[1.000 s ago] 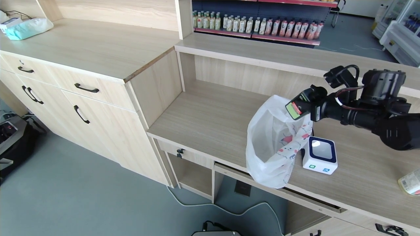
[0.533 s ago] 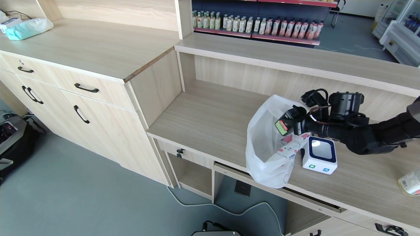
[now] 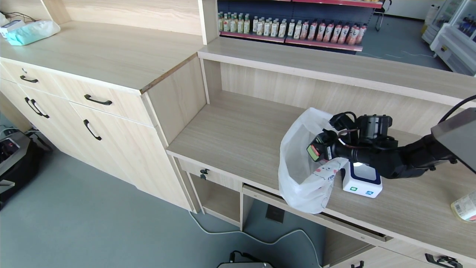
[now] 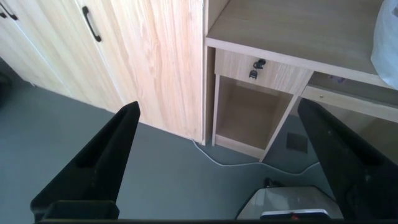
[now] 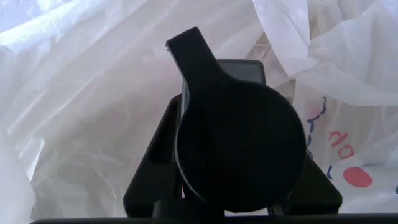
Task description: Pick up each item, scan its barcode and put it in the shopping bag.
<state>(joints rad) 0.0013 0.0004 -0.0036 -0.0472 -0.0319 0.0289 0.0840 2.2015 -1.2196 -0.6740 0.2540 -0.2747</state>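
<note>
Right now my right gripper (image 3: 316,150) is clenched on the item (image 3: 313,152), a small dark thing whose end face shows green with a red patch. It sits at the mouth of the bag (image 3: 302,175), just inside the upper rim, with white plastic on both sides of it. Its long axis runs nearly level, in line with my right forearm, and the green-and-red end points to my left and a little down, into the bag's opening. From my right wrist the item (image 5: 239,149) shows as a dark round shape, with the bag (image 5: 93,93) crumpled close all around it and a printed side fold just beside it; I cannot read its length from there. The bag stands open at the front edge of the tabletop (image 3: 238,137), sagging slightly over that edge. The scanner (image 3: 362,180), a white box with a dark-framed top, sits touching the bag on my right, directly under my right wrist. A labelled pack (image 3: 465,206) lies on the tabletop well apart, far to my right. My left gripper (image 4: 219,109) is released, fingers spread wide, held well above tabletop height, its camera facing the floor (image 4: 155,155) and the cabinet (image 4: 161,56).
</note>
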